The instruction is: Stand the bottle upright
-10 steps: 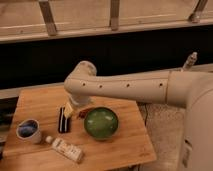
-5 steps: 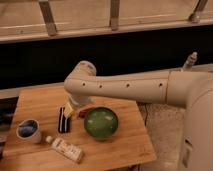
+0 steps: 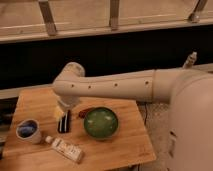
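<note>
Surface: wooden table set before a dark wall band, with pale railing above.
Bottle: you will find the bottle lying on its side near the table's front edge, cap pointing left, apart from everything else.
Gripper: your gripper hangs just above the black block, behind the bottle; whether it is spread or closed, you cannot tell.
Arm: your arm reaches in from the right.
Neighbours: mug at the left; green bowl right of the block.
</note>
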You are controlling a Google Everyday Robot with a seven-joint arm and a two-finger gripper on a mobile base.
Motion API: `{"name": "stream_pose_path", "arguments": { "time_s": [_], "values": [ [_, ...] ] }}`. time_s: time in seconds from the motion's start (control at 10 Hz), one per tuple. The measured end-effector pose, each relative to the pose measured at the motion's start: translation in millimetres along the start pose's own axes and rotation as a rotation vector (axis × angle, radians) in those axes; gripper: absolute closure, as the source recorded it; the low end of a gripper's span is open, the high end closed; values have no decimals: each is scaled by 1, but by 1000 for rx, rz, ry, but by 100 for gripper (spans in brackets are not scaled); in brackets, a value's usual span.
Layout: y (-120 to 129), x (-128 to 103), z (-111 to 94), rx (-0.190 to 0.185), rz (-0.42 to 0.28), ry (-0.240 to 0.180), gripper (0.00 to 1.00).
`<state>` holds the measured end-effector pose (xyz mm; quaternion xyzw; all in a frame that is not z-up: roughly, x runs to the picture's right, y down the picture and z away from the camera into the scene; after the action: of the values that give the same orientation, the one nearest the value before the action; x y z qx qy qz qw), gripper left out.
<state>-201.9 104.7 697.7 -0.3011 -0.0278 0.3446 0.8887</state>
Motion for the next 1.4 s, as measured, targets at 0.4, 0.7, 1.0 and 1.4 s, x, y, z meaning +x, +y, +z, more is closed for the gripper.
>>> {"name": "stream_pose_path", "arguments": {
  "time_s": [0.4, 0.7, 1.0, 1.4],
  "values": [
    [79, -20, 6, -84, -410, 4, 20],
    [91, -20, 8, -93, -482, 13, 20],
    [103, -18, 28, -137, -464, 23, 20],
    [120, -6, 59, -222, -404, -15, 20]
  ]
}}
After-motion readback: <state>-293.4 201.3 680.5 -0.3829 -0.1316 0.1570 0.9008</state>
